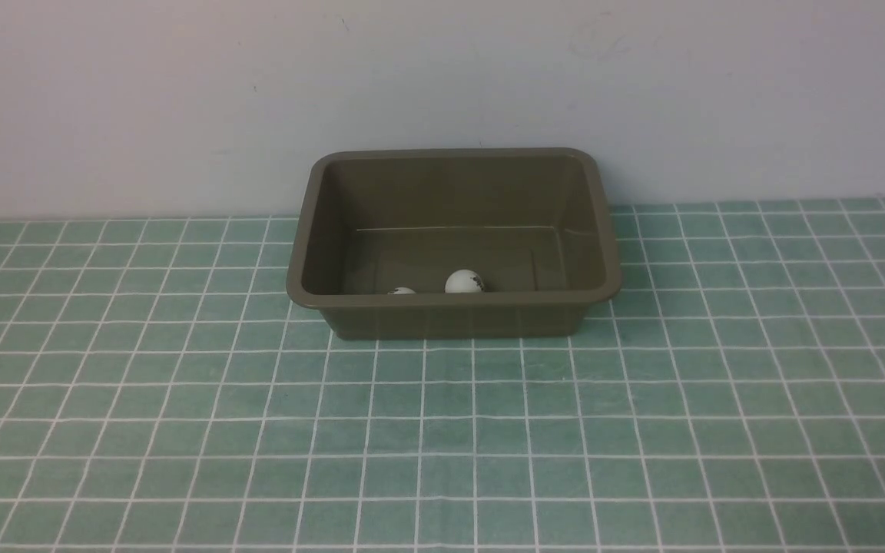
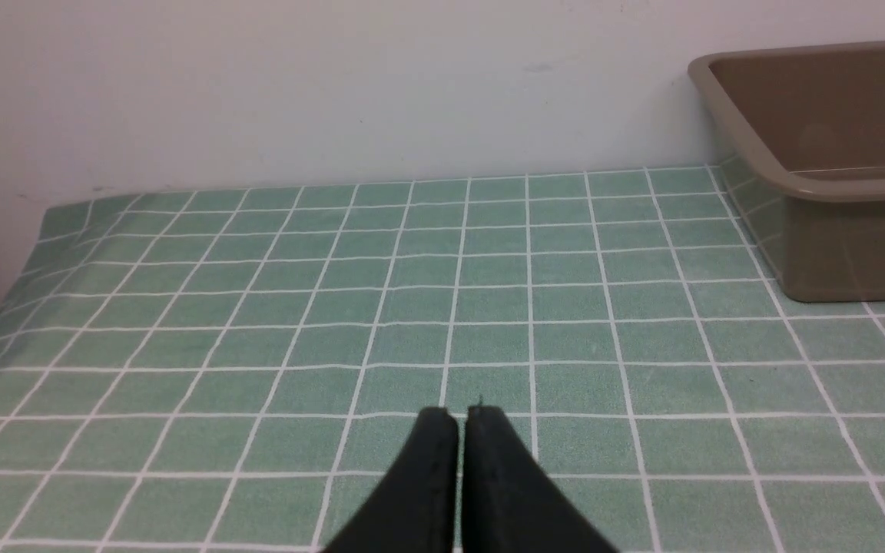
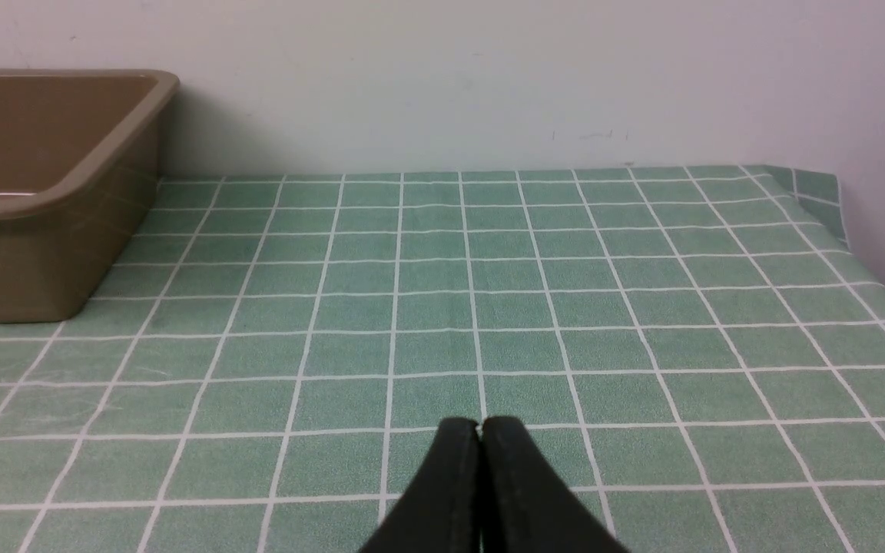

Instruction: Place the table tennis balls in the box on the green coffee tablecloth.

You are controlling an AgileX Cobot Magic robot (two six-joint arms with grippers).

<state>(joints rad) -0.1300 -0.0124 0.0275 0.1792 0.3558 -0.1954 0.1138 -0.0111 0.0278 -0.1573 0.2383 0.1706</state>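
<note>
Both balls [image 1: 463, 282] in box [image 1: 454, 303], by near wall. Left hand [image 2: 462, 418], right hand [image 3: 480, 426] closed, empty, flanking box. Task looks complete; nothing left to grasp.

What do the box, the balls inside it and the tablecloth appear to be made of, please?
The box: likely moulded plastic, olive-brown with a soft sheen, rounded corners and a rolled rim.
The balls: probably thin plastic, matte white with dark print.
The tablecloth: looks like woven fabric, matte teal with thin white grid lines.

Plain pale wall [image 1: 181, 92] (faintly scuffed), even light
</note>
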